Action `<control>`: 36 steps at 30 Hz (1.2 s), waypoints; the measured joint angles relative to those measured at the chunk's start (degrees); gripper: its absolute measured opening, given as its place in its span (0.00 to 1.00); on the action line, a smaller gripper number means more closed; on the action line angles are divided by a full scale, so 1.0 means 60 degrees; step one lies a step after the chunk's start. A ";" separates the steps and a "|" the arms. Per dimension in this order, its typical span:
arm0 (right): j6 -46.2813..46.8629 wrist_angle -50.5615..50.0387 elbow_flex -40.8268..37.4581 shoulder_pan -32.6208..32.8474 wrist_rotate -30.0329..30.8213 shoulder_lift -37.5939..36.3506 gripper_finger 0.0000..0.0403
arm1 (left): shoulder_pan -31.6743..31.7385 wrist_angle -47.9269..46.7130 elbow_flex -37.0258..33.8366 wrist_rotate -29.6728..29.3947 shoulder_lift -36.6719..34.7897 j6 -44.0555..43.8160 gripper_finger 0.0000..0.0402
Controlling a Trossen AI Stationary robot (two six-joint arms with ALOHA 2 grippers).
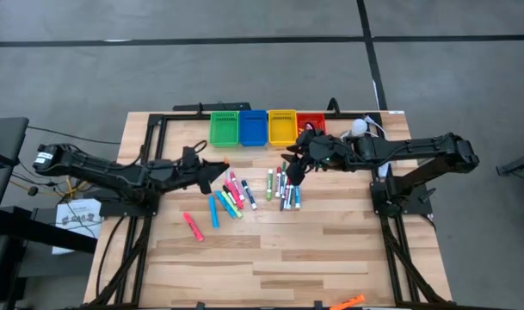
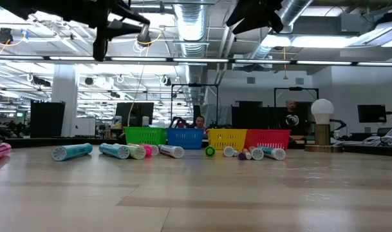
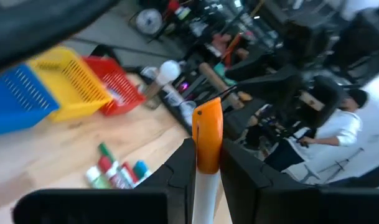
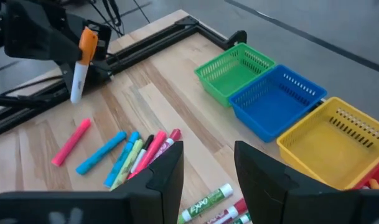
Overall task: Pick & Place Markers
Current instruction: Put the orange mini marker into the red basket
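One marker (image 4: 79, 65) with an orange cap and white body is up off the surface, pinched in the left tool (image 3: 206, 163). The other markers (image 1: 244, 194) lie flat on the surface in two loose bunches. One pink marker (image 1: 193, 226) lies a little apart from them.

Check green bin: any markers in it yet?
Empty. The right wrist view shows the green bin with its mesh floor bare; markers lie on the table.

Wooden worktop (image 1: 270, 250), green bin (image 1: 224, 128), blue bin (image 1: 252, 127), yellow bin (image 1: 281, 127) and red bin (image 1: 311, 121) in a row along its far edge, white-globed lamp (image 2: 322, 120) beside them, person in white shirt (image 3: 334, 130) seated beyond.
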 joint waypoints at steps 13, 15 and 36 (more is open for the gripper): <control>0.0048 0.1121 0.0000 -0.0022 -0.0004 0.0000 0.33 | 0.0921 0.0778 0.0461 0.2385 0.0004 0.2098 0.15; 0.0167 0.1481 0.0000 -0.0022 -0.0004 0.0000 0.33 | 0.1221 0.0760 0.0712 0.3107 0.0004 0.2511 0.15; -0.1714 0.4389 -0.0009 -0.0218 -0.1824 0.0791 0.33 | 0.4287 0.0753 0.2401 0.8092 0.0496 0.3971 0.15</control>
